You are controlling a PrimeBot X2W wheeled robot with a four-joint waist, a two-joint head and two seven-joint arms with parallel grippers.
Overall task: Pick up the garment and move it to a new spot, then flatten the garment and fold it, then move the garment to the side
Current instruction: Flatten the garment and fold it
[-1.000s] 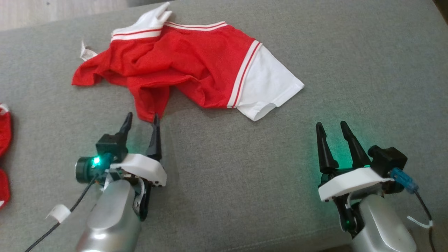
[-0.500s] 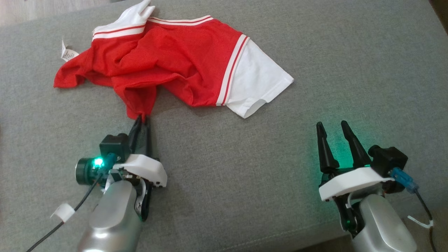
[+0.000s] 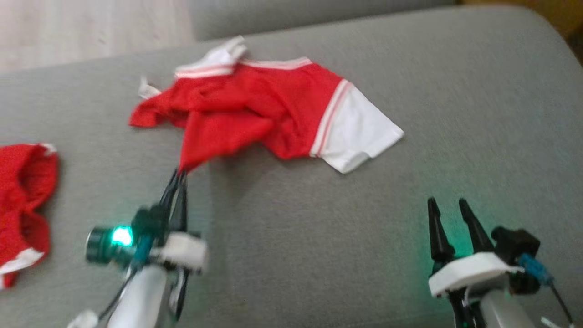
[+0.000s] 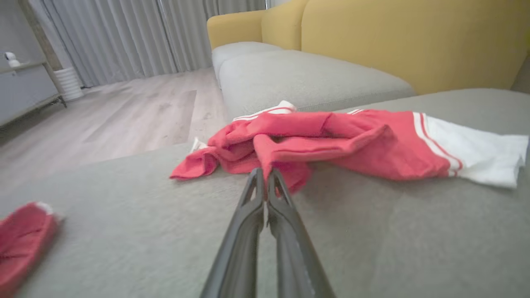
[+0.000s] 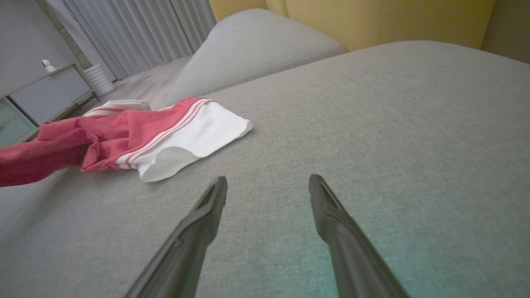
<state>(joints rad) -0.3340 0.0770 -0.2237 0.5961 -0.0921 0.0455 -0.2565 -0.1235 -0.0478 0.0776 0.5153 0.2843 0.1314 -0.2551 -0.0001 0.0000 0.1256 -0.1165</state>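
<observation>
My left pincer (image 3: pixel 178 174) grips the shirt's (image 3: pixel 273 109) near tip — right pincer (image 3: pixel 446 201) wide, by the sofa's (image 3: pixel 319 255) front edge.

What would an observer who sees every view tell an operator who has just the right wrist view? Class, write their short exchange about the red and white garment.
Operator: My right gripper is open above the grey cushion, with the garment off to one side. Is anything holding it?
Observer: Yes. The left gripper is shut on a red corner at the garment's near edge.
Operator: Is there other cloth around?
Observer: A second red cloth lies on the cushion at the robot's far left, apart from the garment.
</observation>
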